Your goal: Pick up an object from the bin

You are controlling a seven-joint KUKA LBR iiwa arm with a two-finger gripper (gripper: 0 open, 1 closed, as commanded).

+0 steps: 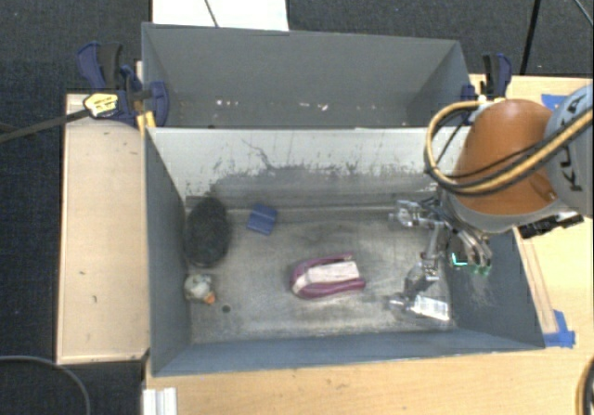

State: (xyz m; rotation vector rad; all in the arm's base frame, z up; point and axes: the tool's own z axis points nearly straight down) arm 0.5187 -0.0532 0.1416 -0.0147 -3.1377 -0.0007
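My gripper [423,285] hangs low over the right part of the bin floor, under the arm's orange cover. Right at its lower end lies a small silvery-white flat thing [431,310], near the bin's front right corner; whether it is touched I cannot tell. A purple and white packet [327,277] lies in the middle of the floor, a good way left of the gripper.
A black oval brush-like thing [206,230] lies against the left wall. A small blue block [263,219] sits near the back wall. A little white and orange thing [199,289] rests in the front left corner.
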